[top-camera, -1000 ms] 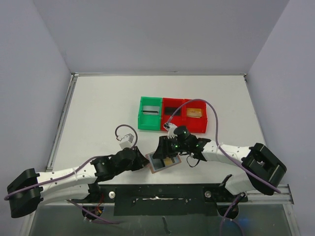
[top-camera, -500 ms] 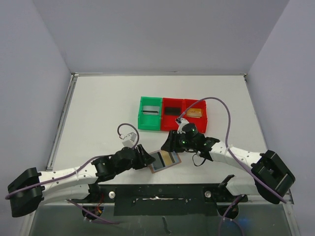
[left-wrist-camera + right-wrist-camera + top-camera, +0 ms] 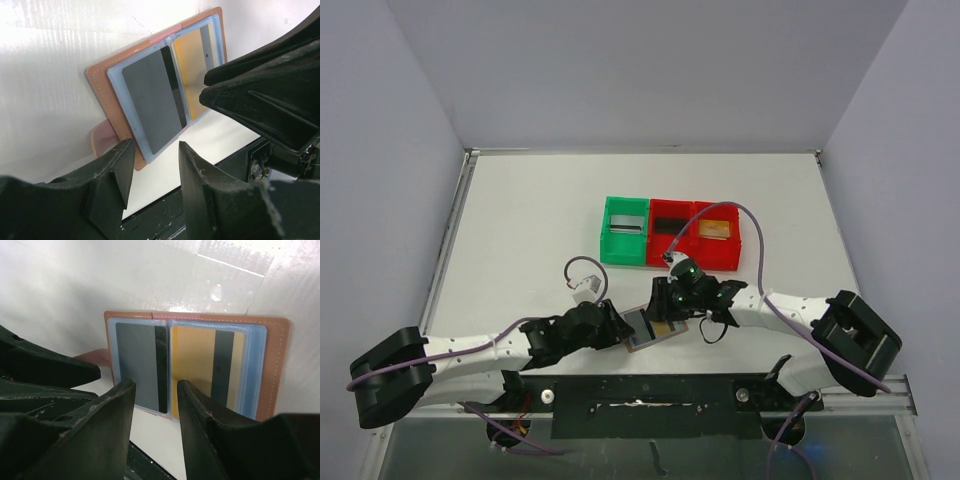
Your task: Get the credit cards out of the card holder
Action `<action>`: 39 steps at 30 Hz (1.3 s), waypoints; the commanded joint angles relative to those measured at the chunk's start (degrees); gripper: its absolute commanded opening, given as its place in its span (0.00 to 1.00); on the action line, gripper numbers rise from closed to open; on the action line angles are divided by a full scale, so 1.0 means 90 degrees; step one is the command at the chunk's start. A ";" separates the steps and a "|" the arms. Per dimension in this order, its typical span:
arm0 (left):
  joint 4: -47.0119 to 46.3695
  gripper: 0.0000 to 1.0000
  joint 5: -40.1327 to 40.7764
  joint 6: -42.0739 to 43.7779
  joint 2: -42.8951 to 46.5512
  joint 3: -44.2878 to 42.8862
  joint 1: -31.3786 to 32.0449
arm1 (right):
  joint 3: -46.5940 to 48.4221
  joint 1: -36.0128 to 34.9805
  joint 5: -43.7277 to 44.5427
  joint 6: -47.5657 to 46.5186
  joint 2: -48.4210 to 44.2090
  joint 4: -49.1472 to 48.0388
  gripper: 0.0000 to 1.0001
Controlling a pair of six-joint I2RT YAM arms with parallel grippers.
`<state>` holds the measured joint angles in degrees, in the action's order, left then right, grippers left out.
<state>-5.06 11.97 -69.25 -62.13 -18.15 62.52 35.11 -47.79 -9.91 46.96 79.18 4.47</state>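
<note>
The card holder (image 3: 642, 340) lies open on the table near the front edge, tan leather with pale blue lining. In the left wrist view it (image 3: 102, 95) holds a grey card (image 3: 147, 107) and a gold card (image 3: 192, 62), each with a dark stripe. Both also show in the right wrist view, the grey card (image 3: 134, 362) and the gold card (image 3: 192, 357). My left gripper (image 3: 616, 328) is open and empty at the holder's left corner (image 3: 156, 150). My right gripper (image 3: 665, 303) is open and empty just above the holder's middle fold (image 3: 156, 387).
A green bin (image 3: 624, 246) and two red bins (image 3: 671, 246) (image 3: 718, 251) stand in a row behind the holder, each with a flat card-like item inside. The black front rail (image 3: 650, 400) runs close to the holder. The holder's snap tab (image 3: 102, 137) sticks out beside my left finger.
My right gripper backed off toward the bins, then came back down over the holder. My left gripper moved right, up to the holder's left corner.
</note>
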 commanded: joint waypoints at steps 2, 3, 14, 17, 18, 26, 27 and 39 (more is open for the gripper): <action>-0.0483 0.37 0.0136 -0.0108 0.0014 0.0092 -0.0022 | 0.0423 -0.0141 0.0125 -0.0143 0.0158 -0.0062 0.39; -0.0524 0.37 0.0128 -0.0105 0.0018 0.0095 -0.0028 | 0.0467 -0.0175 0.0144 -0.0149 0.0202 -0.0024 0.39; -0.0778 0.33 0.0030 0.0072 -0.0019 -0.0058 -0.0047 | 0.0562 -0.0404 0.0408 -0.0082 0.0457 0.0139 0.35; -0.0868 0.31 -0.0021 0.0137 -0.0167 -0.0086 -0.0067 | 0.0535 -0.0444 0.0510 -0.0052 0.0484 0.0187 0.34; -0.0909 0.31 -0.0067 0.0166 -0.0237 -0.0096 -0.0076 | 0.0520 -0.0446 0.0511 -0.0044 0.0494 0.0191 0.34; -0.0718 0.15 -0.0164 0.0204 -0.1003 -0.0286 -0.0107 | 0.0486 -0.0520 0.0657 0.0023 0.0546 0.0338 0.30; -0.0602 0.13 -0.0155 0.0174 -0.1072 -0.0312 -0.0102 | 0.0504 -0.0536 0.0703 0.0033 0.0547 0.0397 0.30; -0.0148 0.05 -0.0067 0.0068 -0.1471 -0.0337 -0.0091 | 0.0616 -0.0764 0.0983 0.0130 0.0468 0.0548 0.30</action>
<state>-9.65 10.72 -68.79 -73.97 -20.51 61.78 39.97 -54.37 -1.93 47.07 84.07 11.22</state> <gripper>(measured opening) 0.055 0.305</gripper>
